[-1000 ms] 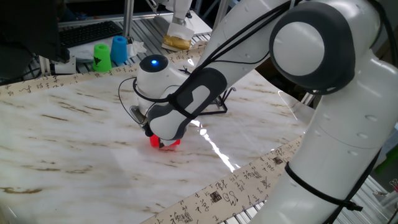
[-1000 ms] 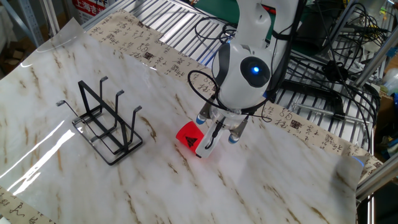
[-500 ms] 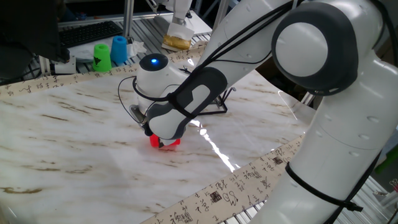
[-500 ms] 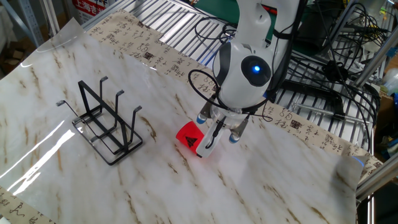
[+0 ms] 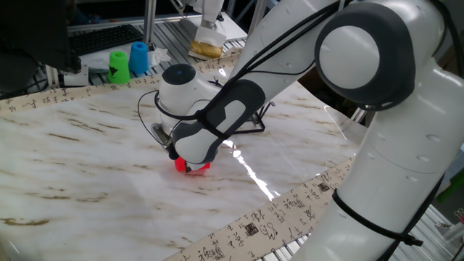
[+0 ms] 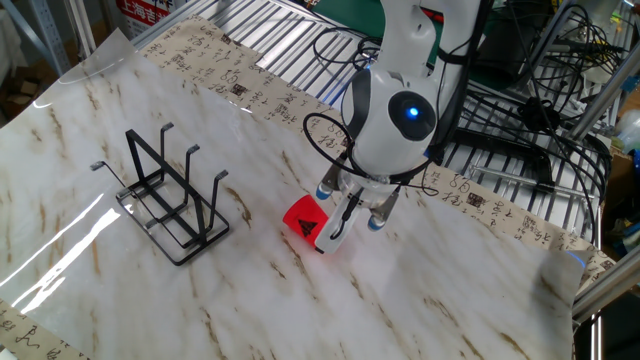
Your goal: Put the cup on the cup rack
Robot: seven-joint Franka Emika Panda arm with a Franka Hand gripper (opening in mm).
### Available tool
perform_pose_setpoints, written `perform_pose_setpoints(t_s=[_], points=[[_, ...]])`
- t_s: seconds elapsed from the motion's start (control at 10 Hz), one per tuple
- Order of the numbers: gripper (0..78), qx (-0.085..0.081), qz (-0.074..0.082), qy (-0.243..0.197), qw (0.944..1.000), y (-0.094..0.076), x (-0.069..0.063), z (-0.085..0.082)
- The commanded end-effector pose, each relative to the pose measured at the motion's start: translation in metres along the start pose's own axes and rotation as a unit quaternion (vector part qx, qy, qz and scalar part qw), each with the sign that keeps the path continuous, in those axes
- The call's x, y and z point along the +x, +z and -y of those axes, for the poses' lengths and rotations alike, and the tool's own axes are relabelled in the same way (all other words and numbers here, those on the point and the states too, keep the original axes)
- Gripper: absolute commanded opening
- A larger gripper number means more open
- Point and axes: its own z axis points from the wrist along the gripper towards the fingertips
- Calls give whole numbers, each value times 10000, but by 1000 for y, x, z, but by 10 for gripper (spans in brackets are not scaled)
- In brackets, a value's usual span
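Right now the white Franka arm's two-finger gripper [image 6: 338, 229] is down at the marble-patterned tabletop [image 6: 420, 300], its fingers set at the small bright red plastic cup [image 6: 307, 222]. That cup lies tipped on its side on the marble, roughly mid-table, and one pale finger [image 6: 340, 222] runs down against its side. Whether the jaws are actually clamped on the cup wall I cannot tell from either side; in the one fixed view the arm's wrist covers nearly everything, and only a sliver of the red cup [image 5: 193, 167] peeks out below it. Over toward the table's far left stretch in the other fixed view, the small black wire cup rack [image 6: 168, 197] stands upright, prongs up, well apart from the cup. Beyond the table's back edge sit a green plastic cup [image 5: 119, 66] and a blue plastic cup [image 5: 138, 57], side by side.
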Motion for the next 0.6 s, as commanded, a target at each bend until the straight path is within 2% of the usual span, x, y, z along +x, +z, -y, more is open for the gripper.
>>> perform_pose_setpoints(t_s=[0.1, 0.6], points=[[774, -553, 888, -151, 9944, 28, -11, -10], [774, -570, 933, -184, 9938, 29, -11, -10]])
